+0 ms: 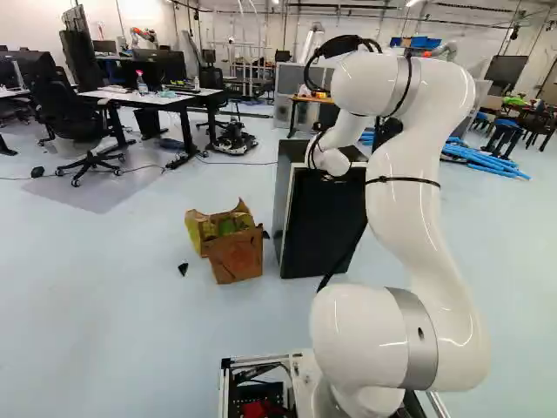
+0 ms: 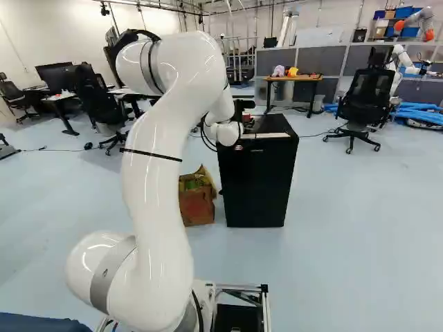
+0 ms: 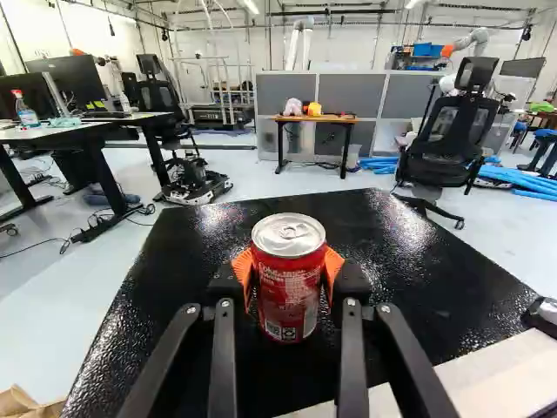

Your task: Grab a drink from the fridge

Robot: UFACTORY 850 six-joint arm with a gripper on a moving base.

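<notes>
In the right base view, part of my gripper (image 2: 242,106) shows over the top of the black fridge (image 2: 257,183); its fingertips are hard to make out there. The wrist view shows my gripper (image 3: 290,277) shut on a red drink can (image 3: 289,292), an orange pad against each side. The can is upright with its silver lid uppermost, above the fridge's glossy black top (image 3: 191,252). Whether its base touches that top I cannot tell. The fridge (image 1: 322,226) also stands behind my arm in the left base view, its front closed.
An open cardboard box (image 1: 235,252) stands on the floor beside the fridge. Beyond are desks (image 1: 157,96), an office chair (image 2: 363,104) and a small wooden table (image 3: 313,119). A small black object (image 3: 541,315) lies by the pale strip along the fridge top's near edge.
</notes>
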